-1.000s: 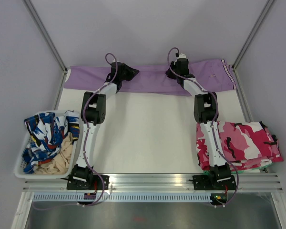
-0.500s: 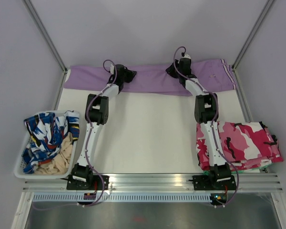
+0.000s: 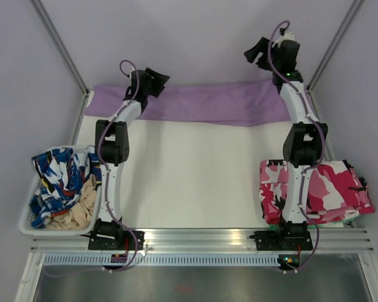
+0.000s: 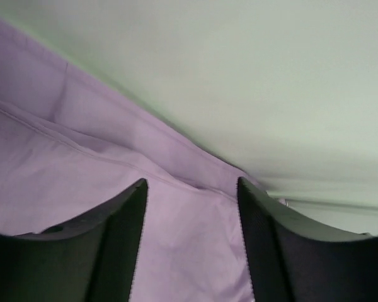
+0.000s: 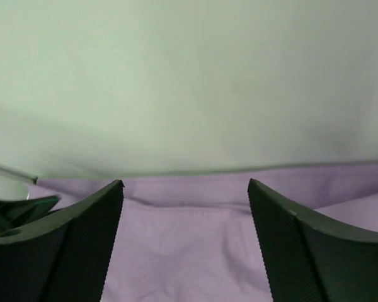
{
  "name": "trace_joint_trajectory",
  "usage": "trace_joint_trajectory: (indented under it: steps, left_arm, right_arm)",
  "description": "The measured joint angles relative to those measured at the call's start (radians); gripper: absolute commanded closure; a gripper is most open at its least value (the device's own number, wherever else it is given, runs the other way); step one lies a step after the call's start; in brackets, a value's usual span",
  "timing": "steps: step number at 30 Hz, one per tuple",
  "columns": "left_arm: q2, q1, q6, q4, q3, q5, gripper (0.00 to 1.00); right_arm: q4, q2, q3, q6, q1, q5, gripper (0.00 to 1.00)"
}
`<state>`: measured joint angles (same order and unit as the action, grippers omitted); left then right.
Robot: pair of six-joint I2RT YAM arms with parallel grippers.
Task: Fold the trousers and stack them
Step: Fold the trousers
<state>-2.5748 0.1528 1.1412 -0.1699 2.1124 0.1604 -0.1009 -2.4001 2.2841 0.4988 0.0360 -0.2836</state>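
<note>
You have just let go: the left gripper (image 3: 152, 80) and right gripper (image 3: 259, 50) are now spread and lifted clear, leaving the lilac trousers (image 3: 201, 104) folded lengthwise along the far edge of the table (image 3: 189, 182), likely ready for the next fold.

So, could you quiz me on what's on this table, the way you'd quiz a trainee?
1. True or false: the purple trousers lie in a long strip along the far edge of the table.
2. What lies near the table's near right corner? A) a pink camouflage garment B) a stack of towels C) a shoe box
3. Fill in: the left end effector and the right end effector both have their jaws ____.
Key: 1 true; 2 A; 3 open, with no cloth gripped.
</note>
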Motion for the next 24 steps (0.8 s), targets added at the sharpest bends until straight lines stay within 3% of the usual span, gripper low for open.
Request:
trace_joint_trajectory:
  steps: [3, 6, 7, 9, 10, 12, 13, 16, 17, 20, 24]
  left_arm:
    - [0.221, -0.029, -0.128, 0.068, -0.142, 0.005, 0.28]
    - [0.404, -0.057, -0.277, 0.199, -0.198, -0.051, 0.28]
    - [0.462, -0.071, -0.334, 0.254, -0.2, -0.09, 0.29]
    - [0.526, -0.095, -0.412, 0.345, -0.197, -0.149, 0.33]
    - [0.541, -0.109, -0.437, 0.383, -0.197, -0.169, 0.35]
    - [0.551, -0.153, -0.482, 0.463, -0.196, -0.207, 0.42]
    - [0.543, -0.179, -0.496, 0.505, -0.197, -0.217, 0.43]
    - [0.488, -0.255, -0.52, 0.608, -0.198, -0.243, 0.51]
    - [0.469, -0.273, -0.521, 0.63, -0.198, -0.251, 0.54]
    - [0.396, -0.311, -0.518, 0.687, -0.198, -0.266, 0.76]
    - [0.307, -0.312, -0.485, 0.697, -0.198, -0.243, 0.85]
  right_arm:
    - [-0.013, 0.147, -0.043, -0.045, -0.066, 0.008, 0.07]
    - [-0.043, 0.245, -0.084, -0.087, -0.123, 0.061, 0.1]
    - [-0.068, 0.262, -0.091, -0.099, -0.136, 0.098, 0.2]
    - [-0.112, 0.266, -0.105, -0.105, -0.144, 0.148, 0.28]
    - [-0.145, 0.266, -0.125, -0.106, -0.144, 0.173, 0.4]
    - [-0.22, 0.265, -0.188, -0.096, -0.141, 0.212, 0.52]
    - [-0.24, 0.266, -0.24, -0.079, -0.138, 0.234, 0.66]
    - [-0.273, 0.266, -0.396, -0.041, -0.134, 0.286, 0.83]
    - [-0.287, 0.266, -0.446, -0.031, -0.132, 0.303, 0.86]
    - [-0.348, 0.252, -0.5, -0.019, -0.13, 0.352, 0.94]
    - [-0.371, 0.226, -0.439, -0.039, -0.13, 0.423, 0.99]
